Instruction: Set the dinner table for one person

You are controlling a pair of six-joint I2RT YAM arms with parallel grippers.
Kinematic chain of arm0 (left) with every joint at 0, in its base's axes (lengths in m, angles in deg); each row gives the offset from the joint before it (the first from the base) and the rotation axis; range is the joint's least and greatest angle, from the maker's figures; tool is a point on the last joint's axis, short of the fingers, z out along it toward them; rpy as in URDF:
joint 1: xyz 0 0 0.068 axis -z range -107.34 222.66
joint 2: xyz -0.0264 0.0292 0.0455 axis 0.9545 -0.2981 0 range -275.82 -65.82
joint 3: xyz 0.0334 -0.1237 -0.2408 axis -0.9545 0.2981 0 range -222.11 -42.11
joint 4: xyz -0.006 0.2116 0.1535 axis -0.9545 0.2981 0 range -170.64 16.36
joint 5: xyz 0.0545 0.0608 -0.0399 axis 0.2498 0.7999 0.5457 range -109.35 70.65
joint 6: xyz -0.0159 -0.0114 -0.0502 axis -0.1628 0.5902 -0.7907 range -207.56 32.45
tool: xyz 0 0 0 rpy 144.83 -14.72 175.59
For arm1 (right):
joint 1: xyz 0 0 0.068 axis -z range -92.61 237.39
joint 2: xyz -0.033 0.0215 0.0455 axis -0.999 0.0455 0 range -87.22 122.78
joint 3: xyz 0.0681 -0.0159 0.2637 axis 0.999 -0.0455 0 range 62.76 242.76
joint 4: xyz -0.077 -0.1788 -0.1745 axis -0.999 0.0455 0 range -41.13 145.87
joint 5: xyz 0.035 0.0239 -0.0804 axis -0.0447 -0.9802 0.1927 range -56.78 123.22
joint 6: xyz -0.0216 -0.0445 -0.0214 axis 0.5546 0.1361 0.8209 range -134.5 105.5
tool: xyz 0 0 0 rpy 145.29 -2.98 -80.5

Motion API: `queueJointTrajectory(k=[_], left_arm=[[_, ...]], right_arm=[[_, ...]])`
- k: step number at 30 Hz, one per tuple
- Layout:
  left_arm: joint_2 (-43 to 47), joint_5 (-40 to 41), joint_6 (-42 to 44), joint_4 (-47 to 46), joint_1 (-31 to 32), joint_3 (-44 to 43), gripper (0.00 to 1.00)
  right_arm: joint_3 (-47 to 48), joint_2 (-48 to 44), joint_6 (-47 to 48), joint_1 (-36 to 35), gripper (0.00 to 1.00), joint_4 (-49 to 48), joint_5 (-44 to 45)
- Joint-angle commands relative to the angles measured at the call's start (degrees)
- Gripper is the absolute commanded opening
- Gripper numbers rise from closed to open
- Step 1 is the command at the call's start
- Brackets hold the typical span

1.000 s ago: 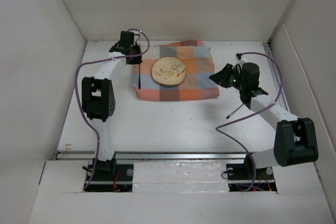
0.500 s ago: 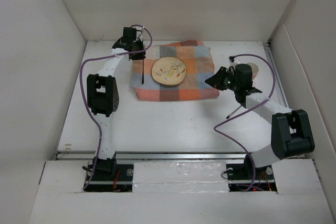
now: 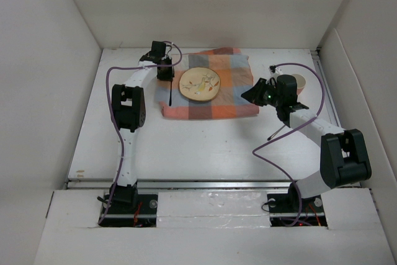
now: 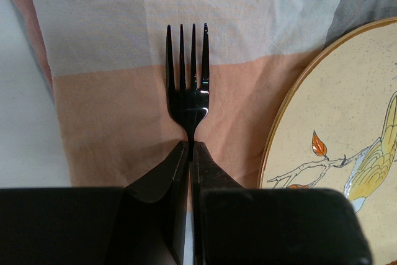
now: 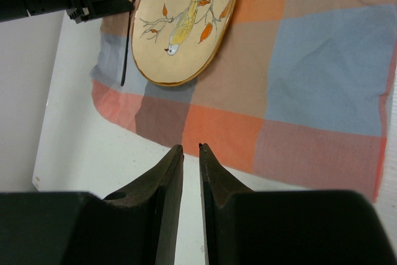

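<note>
My left gripper (image 3: 163, 71) is shut on the handle of a black fork (image 3: 169, 92). In the left wrist view the fork (image 4: 186, 72) points away from my jaws over the checked cloth (image 4: 118, 116), just left of the bird-painted plate (image 4: 335, 134). I cannot tell whether the fork touches the cloth. The plate (image 3: 200, 84) sits on the cloth (image 3: 236, 100) on the white dinner table (image 3: 205, 147). My right gripper (image 3: 250, 94) hovers at the cloth's right near corner. Its jaws are almost together and empty over the cloth's edge (image 5: 191, 147).
A pale cup (image 3: 301, 81) stands at the right, partly behind the right arm. A thin dark utensil (image 3: 276, 131) lies on the table by the right forearm. White walls enclose the table on three sides. The right wrist view also shows the left gripper (image 5: 93, 1) and the fork (image 5: 127, 41).
My left gripper has moved right, toward the plate, with the fork in it. My right gripper has shifted a little left, to the cloth's edge.
</note>
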Motion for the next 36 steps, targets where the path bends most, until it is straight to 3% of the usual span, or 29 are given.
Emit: queueJointTrajectory(k=[1, 3, 5, 6, 9, 13, 14, 16, 17, 20, 23, 24, 26, 27, 28, 29, 30, 34, 36], left_arm=[[1.00, -0.76, -0.61, -0.12, 0.09, -0.61, 0.00], [0.82, -0.15, -0.87, 0.32, 0.09, -0.79, 0.00], [1.00, -0.06, -1.22, 0.23, 0.09, -0.79, 0.13], [1.26, 0.03, -1.40, -0.03, 0.09, -0.26, 0.27], [3.45, -0.32, -2.18, -1.35, 0.09, 1.05, 0.45], [8.27, -1.20, -3.33, -1.18, 0.09, 1.06, 0.65], [9.51, -1.38, -3.59, -1.79, 0.09, 1.32, 0.67], [14.41, -1.55, -4.99, -2.75, 0.09, 2.90, 0.70], [16.62, -1.47, -5.61, -4.67, 0.61, 3.86, 0.71], [28.47, -0.67, -9.12, -9.32, 0.62, 11.05, 0.68], [45.60, -4.36, -13.16, -16.44, 0.62, 27.12, 0.59], [54.61, -5.84, -13.78, -17.43, 0.62, 35.60, 0.40], [64.06, -6.91, -15.88, -19.88, 0.62, 44.00, 0.19], [73.85, -8.39, -17.03, -20.85, 0.62, 52.48, 0.00], [82.82, -10.67, -18.35, -22.08, 0.62, 59.35, 0.00], [82.91, -10.69, -18.36, -22.01, 0.62, 59.42, 0.00], [90.31, -12.43, -18.97, -21.66, 0.62, 64.29, 0.00], [102.76, -11.32, -15.21, -15.16, 1.22, 68.03, 0.00], [105.57, -7.81, -13.62, -12.51, 6.84, 68.47, 0.13]], right_arm=[[2.77, 0.40, 1.51, -0.44, 0.25, -1.14, 1.07], [2.77, 0.22, 1.51, -0.44, 0.34, -1.14, 1.42], [2.60, -0.13, 1.60, -0.97, 0.46, -0.88, 2.29], [2.59, -0.39, 1.78, -0.97, 0.49, -0.62, 2.73], [2.77, -1.71, 2.21, -1.50, 0.50, 1.14, 5.72], [0.41, -4.69, 1.17, -1.50, 0.36, 2.99, 10.89], [-0.56, -6.70, 0.81, -2.02, 0.13, 3.60, 11.69], [-2.76, -9.26, 0.55, -2.02, 0.00, 4.74, 13.89], [-5.20, -11.53, 0.63, -2.02, 0.00, 6.05, 15.90], [-10.21, -15.06, 0.72, -2.02, 0.00, 10.45, 21.00], [-17.76, -21.47, -0.50, -2.02, 0.00, 12.64, 26.96], [-19.45, -24.53, -1.90, -2.02, 0.00, 12.66, 28.39], [-22.27, -26.84, -2.26, -0.54, 0.01, 12.04, 29.81], [-22.63, -27.63, -2.35, 0.43, 0.04, 12.56, 29.28], [-21.50, -26.68, -2.09, 1.83, 0.17, 13.53, 29.02], [-21.49, -26.67, -2.09, 2.36, 0.21, 14.06, 29.45], [-20.53, -25.63, -1.92, 3.07, 0.23, 17.11, 30.32], [-15.17, -18.43, -1.13, 9.04, 0.30, 21.79, 28.67], [-14.20, -14.91, -0.95, 12.55, 0.31, 22.15, 27.00]])
